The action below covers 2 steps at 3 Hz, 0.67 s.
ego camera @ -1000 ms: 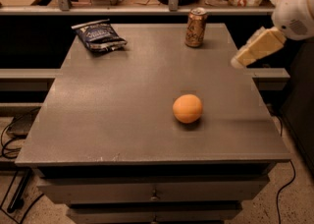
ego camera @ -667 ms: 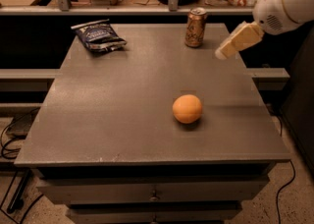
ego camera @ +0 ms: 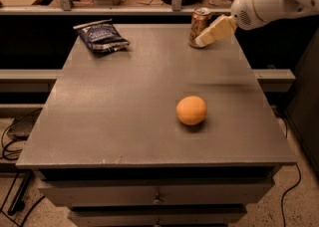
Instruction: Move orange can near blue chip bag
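I have the gripper (ego camera: 208, 35) at the table's (ego camera: 139, 76) far right corner, its tip overlapping the right side of the upright orange can (ego camera: 199, 20); it is open, but I cannot tell whether it is touching. I judge this to be the approach to grasp, as the blue chip bag (ego camera: 102, 37) lies well apart at the far left corner. The next move calls for enclosing the can, then carrying it left along the far edge to the bag.

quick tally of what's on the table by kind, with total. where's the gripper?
Cans: 1, the orange can
Chip bags: 1, the blue chip bag
Fruit: 1, the orange
Total: 3 on the table
The gripper is at the back right, against the orange can's right side in this view.
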{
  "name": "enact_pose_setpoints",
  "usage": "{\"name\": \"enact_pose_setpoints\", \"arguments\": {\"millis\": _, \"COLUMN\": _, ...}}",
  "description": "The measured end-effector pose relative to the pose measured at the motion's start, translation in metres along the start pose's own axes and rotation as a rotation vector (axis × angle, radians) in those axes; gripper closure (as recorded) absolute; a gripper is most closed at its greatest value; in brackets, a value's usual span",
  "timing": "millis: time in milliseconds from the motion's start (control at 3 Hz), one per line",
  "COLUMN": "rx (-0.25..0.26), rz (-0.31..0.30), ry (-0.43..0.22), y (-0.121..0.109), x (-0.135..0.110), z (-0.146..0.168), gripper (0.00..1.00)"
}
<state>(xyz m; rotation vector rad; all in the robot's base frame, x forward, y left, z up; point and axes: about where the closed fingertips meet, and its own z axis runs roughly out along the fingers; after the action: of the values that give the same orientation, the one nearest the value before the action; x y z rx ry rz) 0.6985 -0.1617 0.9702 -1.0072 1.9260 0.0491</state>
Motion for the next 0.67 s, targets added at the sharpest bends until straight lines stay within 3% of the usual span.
{"name": "enact_pose_setpoints", "arguments": {"millis": 667, "rx": -0.04, "rz": 0.148, "ry": -0.079, "y": -0.012, "x": -0.005, "z": 0.063, "gripper": 0.0}}
